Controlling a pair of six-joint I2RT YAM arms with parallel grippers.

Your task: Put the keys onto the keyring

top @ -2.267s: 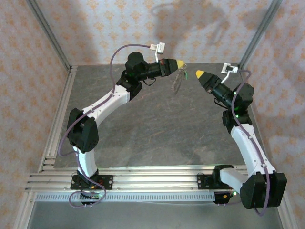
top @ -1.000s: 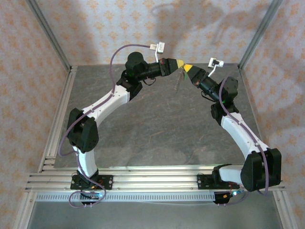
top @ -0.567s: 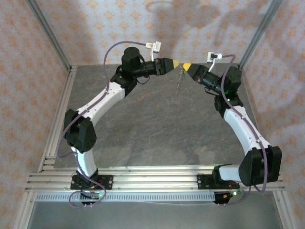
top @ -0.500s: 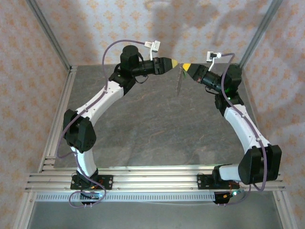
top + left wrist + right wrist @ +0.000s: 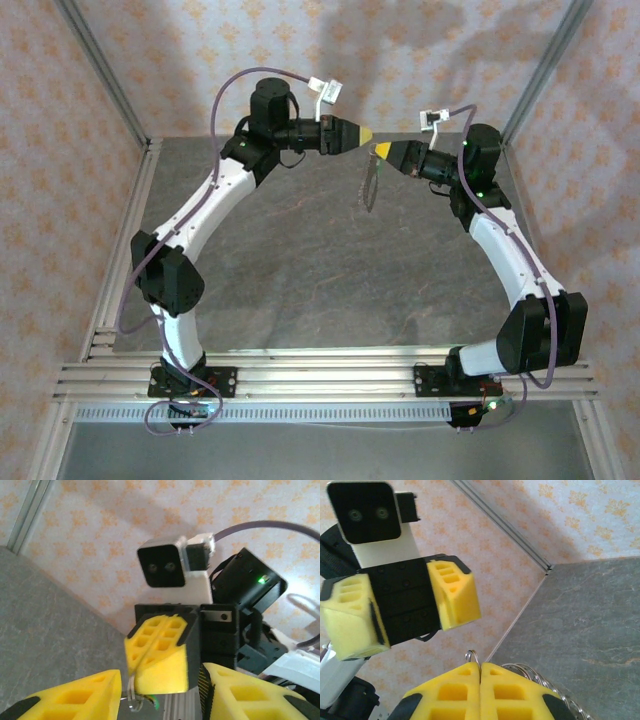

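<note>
The right gripper (image 5: 381, 150) is seen clamped on the top of the keyring (image 5: 370, 182), which is hung just below it. A green speck of the key (image 5: 154, 703) is glimpsed just under its tips. The left gripper (image 5: 364, 133), fingers parted and empty, is faced just beside it.

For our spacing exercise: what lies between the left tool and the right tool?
The keyring: in the top view it hangs at the gap between left tool and right tool.

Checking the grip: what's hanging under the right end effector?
The keyring hangs under the right end effector, its top pinched in the shut jaws, which cover the pinched part.
</note>
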